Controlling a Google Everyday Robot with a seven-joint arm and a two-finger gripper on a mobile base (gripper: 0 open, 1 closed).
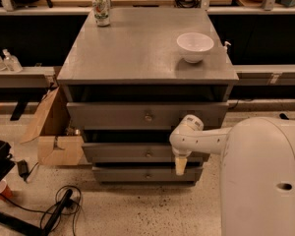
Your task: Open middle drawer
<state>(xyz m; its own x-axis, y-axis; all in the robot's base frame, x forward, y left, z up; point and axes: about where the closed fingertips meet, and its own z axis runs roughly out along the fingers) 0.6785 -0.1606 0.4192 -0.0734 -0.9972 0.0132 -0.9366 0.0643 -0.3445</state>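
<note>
Speckled floor (137,210), grey three-drawer bench (137,58) in front of me, with a white bowl (194,45) and a can (101,10) well apart on top. The middle drawer (123,153) is the wide front under the top drawer (113,116), with its little brass knob (148,154) dead centre. My fingers (180,167) hang pointing down, right of that knob near the drawer's right end, tips over the bottom drawer (132,174). Honestly can't tell if they're spread or pressed together.
</note>
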